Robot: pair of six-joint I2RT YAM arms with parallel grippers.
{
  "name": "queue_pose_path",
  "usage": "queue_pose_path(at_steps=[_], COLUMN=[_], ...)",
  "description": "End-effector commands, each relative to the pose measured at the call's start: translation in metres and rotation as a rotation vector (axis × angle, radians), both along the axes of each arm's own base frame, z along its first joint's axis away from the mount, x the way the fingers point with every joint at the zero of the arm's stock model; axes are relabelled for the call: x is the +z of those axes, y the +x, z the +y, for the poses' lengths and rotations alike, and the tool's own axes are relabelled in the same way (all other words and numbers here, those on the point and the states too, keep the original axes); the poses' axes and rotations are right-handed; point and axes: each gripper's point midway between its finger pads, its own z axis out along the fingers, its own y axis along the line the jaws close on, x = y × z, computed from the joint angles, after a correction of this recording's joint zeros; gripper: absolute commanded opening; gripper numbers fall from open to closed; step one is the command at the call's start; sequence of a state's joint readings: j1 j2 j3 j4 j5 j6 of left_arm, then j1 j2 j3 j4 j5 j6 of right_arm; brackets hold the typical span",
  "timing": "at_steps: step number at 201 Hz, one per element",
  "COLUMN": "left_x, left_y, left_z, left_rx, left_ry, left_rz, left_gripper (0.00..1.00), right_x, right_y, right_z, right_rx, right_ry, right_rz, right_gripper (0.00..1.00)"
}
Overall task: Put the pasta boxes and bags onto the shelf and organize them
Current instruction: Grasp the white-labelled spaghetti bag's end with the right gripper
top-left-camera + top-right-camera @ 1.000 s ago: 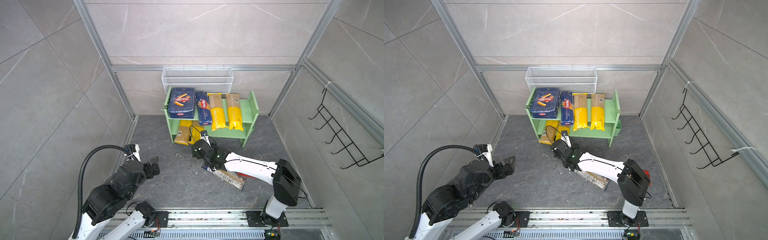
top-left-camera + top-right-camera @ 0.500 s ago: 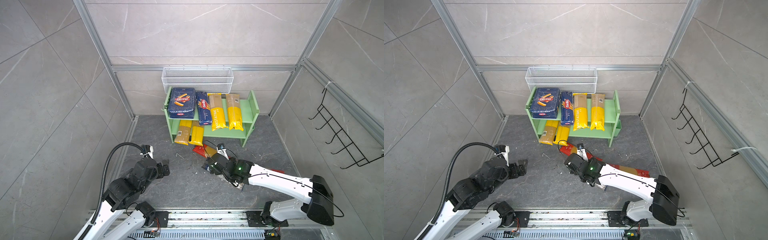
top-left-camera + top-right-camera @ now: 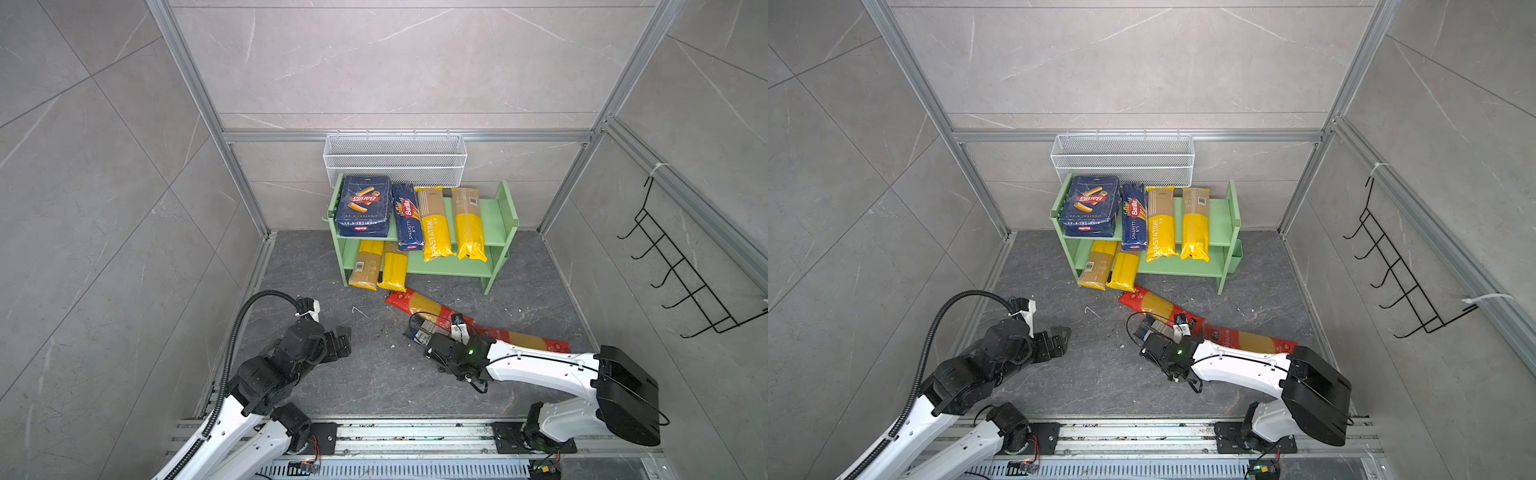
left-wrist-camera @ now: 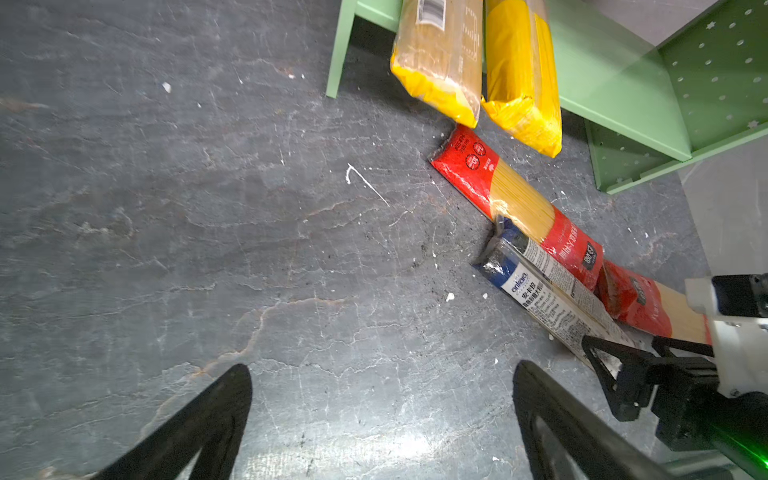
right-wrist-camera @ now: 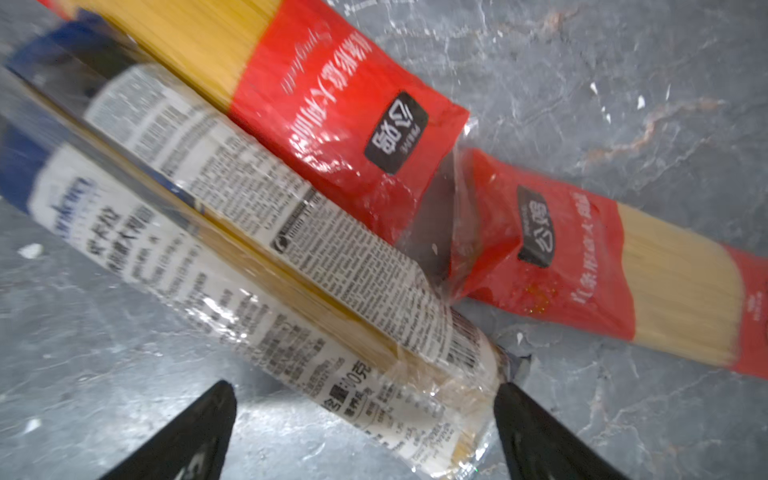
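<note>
Right tool (image 5: 362, 392) is spread wide over one end of the printed clear packet (image 5: 266, 257). The packet lies on the worktop (image 5: 623, 83) against a red-ended packet (image 5: 332, 104), not yet on the shelf (image 3: 498, 216). Nothing is clamped, and contact seemingly is not made (view blurred). Left tool (image 4: 382, 370) is spread too, empty. If gripped endwise, the packet could sag or slip, and the neighbour could be dragged.

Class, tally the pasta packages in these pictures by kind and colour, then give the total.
Dark blue boxes: 2
Yellow-and-clear bags: 4
Red-ended bags: 2
Clear printed bag: 1
Total: 9
</note>
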State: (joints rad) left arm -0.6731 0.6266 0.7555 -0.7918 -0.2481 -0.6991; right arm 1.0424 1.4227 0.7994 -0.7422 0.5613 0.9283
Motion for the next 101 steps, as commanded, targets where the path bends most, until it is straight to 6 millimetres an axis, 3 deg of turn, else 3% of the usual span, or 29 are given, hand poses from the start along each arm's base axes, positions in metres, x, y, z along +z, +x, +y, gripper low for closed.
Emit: queue_pose_path(at_steps=[1, 52, 79, 101], left_x=[-0.003, -0.024, -0.032, -0.034], left_y=[0.000, -0.008, -0.014, -0.016], left_z=[-0.019, -0.059, -0.080, -0.087], left_rx=[-0.024, -0.117, -0.170, -0.186], left_ry=[-0.110, -0.116, -0.069, -0.031], left_rz=[0.010, 0.020, 0.025, 0.019], left_gripper=[0.99, 0.99, 0.99, 0.99], right_x=[-0.014, -0.034, -0.047, -0.060], right_y=[0.000, 0.005, 0.001, -0.006], right_z=[-0.005, -0.009, 0.007, 0.021], right_rx=[-0.042, -0.040, 0.015, 0.047], right_ry=[0.022, 0.085, 0.150, 0.202], right_rz=[0.006, 0.052, 0.106, 0.168], right_gripper=[0.99, 0.99, 0.99, 0.99])
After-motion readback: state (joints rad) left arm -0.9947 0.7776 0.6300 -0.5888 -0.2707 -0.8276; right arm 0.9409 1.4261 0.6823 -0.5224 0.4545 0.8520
